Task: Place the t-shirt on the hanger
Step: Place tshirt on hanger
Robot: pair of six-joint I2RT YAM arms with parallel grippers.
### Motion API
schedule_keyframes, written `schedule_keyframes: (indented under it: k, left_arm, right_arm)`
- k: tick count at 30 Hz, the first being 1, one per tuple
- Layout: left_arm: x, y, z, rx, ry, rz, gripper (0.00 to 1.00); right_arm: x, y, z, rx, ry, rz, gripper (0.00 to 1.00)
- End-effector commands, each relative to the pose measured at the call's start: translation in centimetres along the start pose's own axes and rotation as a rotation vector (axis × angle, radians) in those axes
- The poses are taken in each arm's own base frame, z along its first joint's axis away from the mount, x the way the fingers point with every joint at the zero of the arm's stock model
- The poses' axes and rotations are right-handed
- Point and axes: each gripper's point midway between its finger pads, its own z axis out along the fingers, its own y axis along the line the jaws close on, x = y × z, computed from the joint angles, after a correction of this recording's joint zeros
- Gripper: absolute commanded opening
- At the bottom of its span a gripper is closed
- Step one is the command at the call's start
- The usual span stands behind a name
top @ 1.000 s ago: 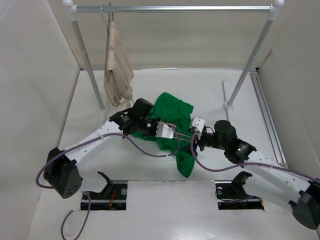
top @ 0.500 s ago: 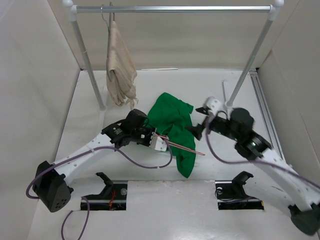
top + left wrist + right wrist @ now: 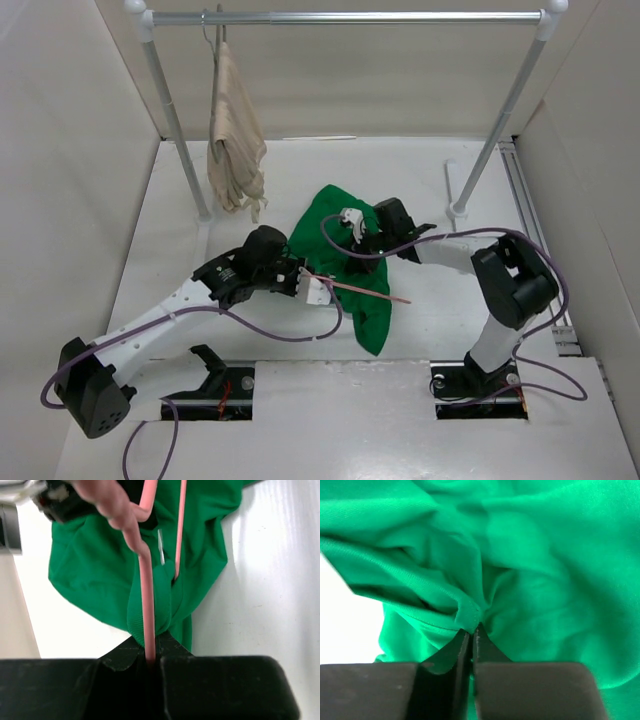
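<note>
Left wrist view: the hanger [image 3: 146,595] is being gripped by the left gripper [image 3: 152,655], jaws being pressed fully closed on the pink wire, which is running straight out ahead of them. The t-shirt [image 3: 95,575] is being shown bunched just beyond the jaw tips, touching the wire. A second hanger wire is passing into a fold slightly right of the jaws. White table [image 3: 270,580] is being shown further right. Right wrist view: the right gripper [image 3: 471,630] is being pinched almost closed, a ridge of green fabric being caught at the jaw tips, cloth filling everything ahead. Top external view: the t-shirt is lying crumpled between both grippers. A beige cloth [image 3: 235,140] is being hung from a rail [image 3: 350,17] well beyond them.
</note>
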Motion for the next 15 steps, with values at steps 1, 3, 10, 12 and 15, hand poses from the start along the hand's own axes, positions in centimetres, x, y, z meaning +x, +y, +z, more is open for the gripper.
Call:
schedule_keyframes:
  k: [1,3,10,12,15]
  left_arm:
    - [-0.3,1.8,-0.8,-0.112,0.003,-0.077,0.0]
    - [-0.4,2.6,-0.9,-0.156,0.001,-0.124,0.0]
    - [0.5,4.9,-1.0,-0.316,0.009,-0.398,0.0]
    - [1.2,5.1,-0.5,-0.339,0.034,-0.431,0.0]
    - [2.6,7.4,-0.8,-0.435,0.07,-0.509,0.0]
  right_arm:
    - [-3.1,1.1,-0.4,-0.065,-0.135,-0.06,0.0]
    - [-1.8,1.2,-1.6,-0.048,-0.135,-0.014,0.0]
    - [6.7,-3.2,-12.7,0.393,-0.26,0.409,0.0]
    - [8.5,-3.6,-15.3,0.485,-0.297,0.496,0.0]
    - [9.4,-3.0,-18.8,0.643,-0.312,0.545,0.0]
